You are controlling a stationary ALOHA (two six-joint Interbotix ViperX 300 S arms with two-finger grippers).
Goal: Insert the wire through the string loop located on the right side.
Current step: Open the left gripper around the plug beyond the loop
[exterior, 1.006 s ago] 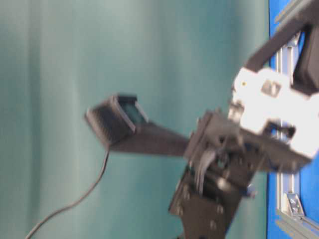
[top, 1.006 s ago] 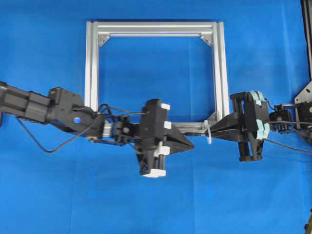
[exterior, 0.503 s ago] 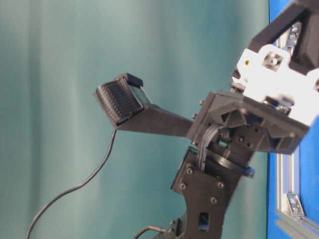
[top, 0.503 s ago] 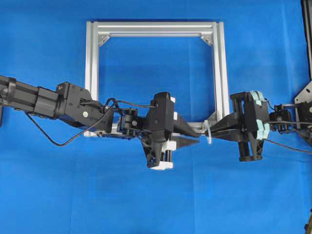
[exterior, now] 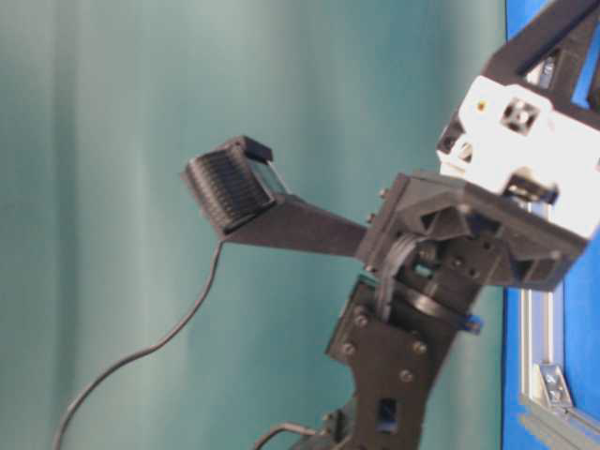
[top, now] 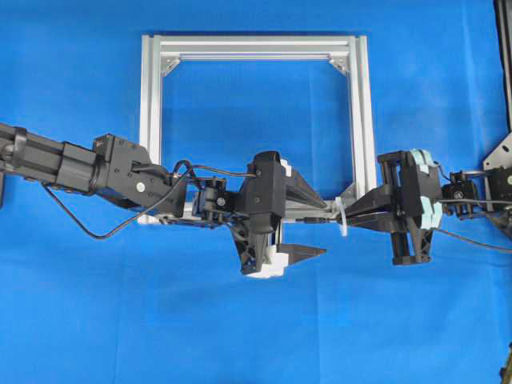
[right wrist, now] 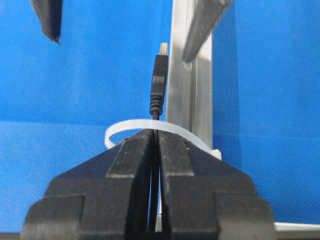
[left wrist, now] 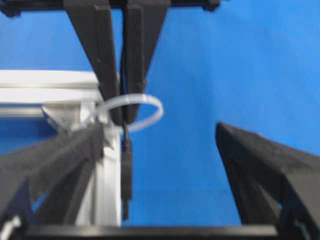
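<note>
Blue woven cloth [top: 256,336] covers the work surface; a teal backdrop [exterior: 112,187] fills the table-level view. Aluminium frame [top: 152,96] lies flat on the cloth. Left gripper [top: 316,228] stands wide, holding nothing. Right gripper [right wrist: 156,145] is clamped on the wire [right wrist: 159,80], whose plug protrudes through the string loop [right wrist: 125,129] beside the frame's right rail.

Black arms, thin black cables; white block on left wrist [top: 272,260].
</note>
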